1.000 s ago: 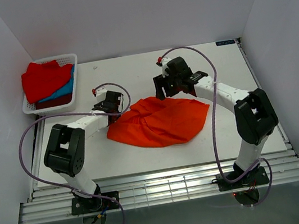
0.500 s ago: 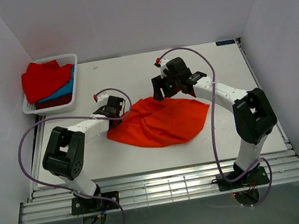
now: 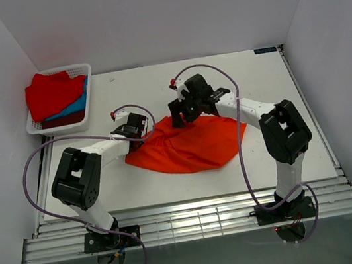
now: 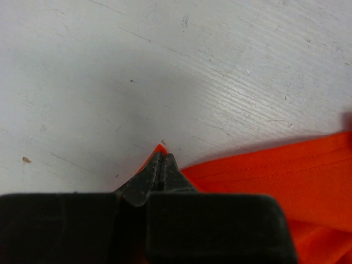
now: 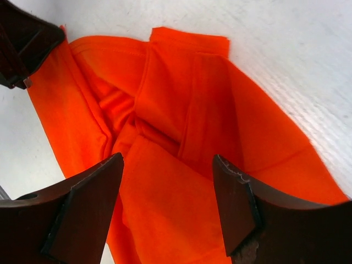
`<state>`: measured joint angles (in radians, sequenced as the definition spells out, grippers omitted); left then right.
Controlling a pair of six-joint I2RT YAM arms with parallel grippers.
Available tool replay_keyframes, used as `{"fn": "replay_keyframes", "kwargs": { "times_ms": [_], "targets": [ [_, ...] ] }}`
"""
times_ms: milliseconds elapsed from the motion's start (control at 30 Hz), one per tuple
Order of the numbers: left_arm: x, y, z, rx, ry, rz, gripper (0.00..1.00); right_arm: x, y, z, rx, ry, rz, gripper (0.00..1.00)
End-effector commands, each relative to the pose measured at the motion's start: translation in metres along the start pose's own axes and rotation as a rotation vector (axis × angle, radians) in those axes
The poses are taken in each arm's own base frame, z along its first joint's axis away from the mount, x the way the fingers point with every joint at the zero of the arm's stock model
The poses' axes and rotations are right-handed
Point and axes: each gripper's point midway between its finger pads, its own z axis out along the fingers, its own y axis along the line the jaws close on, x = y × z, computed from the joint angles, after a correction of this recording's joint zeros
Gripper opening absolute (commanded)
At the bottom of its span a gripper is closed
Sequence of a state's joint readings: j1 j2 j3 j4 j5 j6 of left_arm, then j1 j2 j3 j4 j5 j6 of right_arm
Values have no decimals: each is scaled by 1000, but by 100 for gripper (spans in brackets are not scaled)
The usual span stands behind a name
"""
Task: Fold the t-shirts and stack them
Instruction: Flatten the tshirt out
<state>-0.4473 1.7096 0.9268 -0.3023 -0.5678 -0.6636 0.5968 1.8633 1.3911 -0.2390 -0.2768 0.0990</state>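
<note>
Pinches a corner of the bright orange-red cloth t-shirt (image 3: 192,146), crumpled mid-way on the white counter (image 3: 261,78), between the pressed-together tips of the left claw (image 4: 161,160). Holds the right claw (image 5: 168,165) spread wide over the shirt's rumpled far edge. Well apart, far left: a red cloth shirt (image 3: 52,91) heaped over a blue cloth shirt (image 3: 76,107) in a white plastic lattice basket (image 3: 61,127).

Rel. to orange-red t-shirt (image 3: 188,145): bare tabletop (image 3: 268,77) right & beyond = room to pass; left arm (image 3: 95,147), right arm (image 3: 242,108) crowd its far edge; basket (image 3: 61,127) blocks far-left.
</note>
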Motion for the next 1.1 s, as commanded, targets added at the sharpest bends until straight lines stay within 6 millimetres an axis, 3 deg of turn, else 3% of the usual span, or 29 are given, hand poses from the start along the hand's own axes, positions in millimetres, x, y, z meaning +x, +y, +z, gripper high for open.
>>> {"fn": "replay_keyframes", "kwargs": {
  "times_ms": [0, 167, 367, 567, 900, 933, 1067],
  "targets": [
    [-11, -4, -4, 6, -25, -21, 0, 6, 25, 12, -74, 48, -68, 72],
    [-11, -2, -6, 4, -28, -21, 0, 36, 29, 31, -61, 123, -70, 67],
    [-17, 0, -10, 0, -46, -25, 0, 53, 28, 40, -31, 165, -70, 63],
    [-18, 1, -11, -3, -48, -25, 0, 55, 26, 47, -32, 173, -63, 52],
    [-21, 2, -14, -2, -57, -29, 0, 53, 31, 63, -68, 182, -48, 46],
    [-22, 2, -14, -2, -57, -29, 0, 52, 31, 65, -65, 182, -45, 42],
    [-24, 3, -16, -1, -64, -32, 0, 46, 30, 64, -40, 174, -47, 8]
  ]
}}
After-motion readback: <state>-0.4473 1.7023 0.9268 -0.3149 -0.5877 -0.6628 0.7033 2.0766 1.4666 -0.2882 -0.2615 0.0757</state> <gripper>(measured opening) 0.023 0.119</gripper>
